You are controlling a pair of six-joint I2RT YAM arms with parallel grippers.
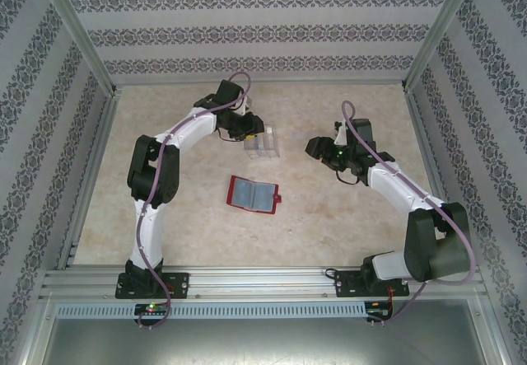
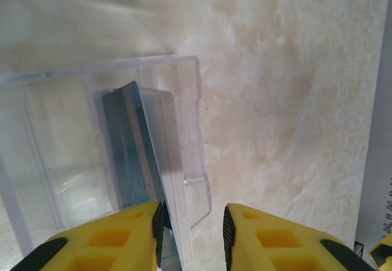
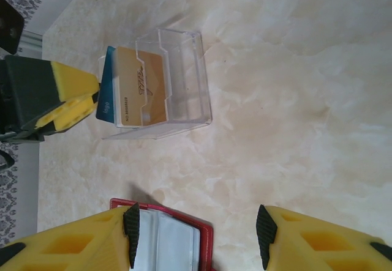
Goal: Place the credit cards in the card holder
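The blue card (image 3: 107,97) and the tan card (image 3: 142,85) stand together in the clear case (image 3: 184,69), toward the far side of the desk (image 1: 329,217). The blue one sits behind the tan one and sticks out past it on the side of the left pincer (image 2: 193,234). That pincer is at the case with its jaws narrowly apart. The blue card's edge and a clear wall of the case lie in the gap, close against the pad at the left of the wrist view and clear of the other pad. The wallet (image 1: 252,194) lies open and flat on the desk, nearer the arms than the case and apart from it, its grey-blue pockets facing up. The right pincer (image 3: 199,228) hangs over bare desk to the right of the wallet, jaws wide and holding nothing.
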